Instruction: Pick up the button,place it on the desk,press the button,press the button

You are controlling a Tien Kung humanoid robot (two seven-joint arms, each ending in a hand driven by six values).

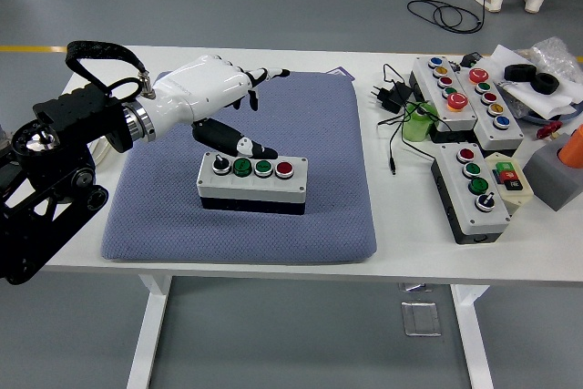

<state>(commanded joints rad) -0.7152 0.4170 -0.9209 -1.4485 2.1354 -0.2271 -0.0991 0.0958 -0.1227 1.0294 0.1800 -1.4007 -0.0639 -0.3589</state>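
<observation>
Hovering over the button box (252, 182) on the blue pad (137, 216), left hand (219, 97) mostly curled with one finger pointing out, empty, thumb seemingly clear. Looking rigid, boxy.

The left arm (55, 166) reaches in from the left edge, its black links angled up toward a silver wrist (137, 122). The white left hand (214, 97) is raised, palm down, with one finger extended forward, the others curled down and its dark thumb (232, 141) pointing down and to the right, holding nothing.
</observation>
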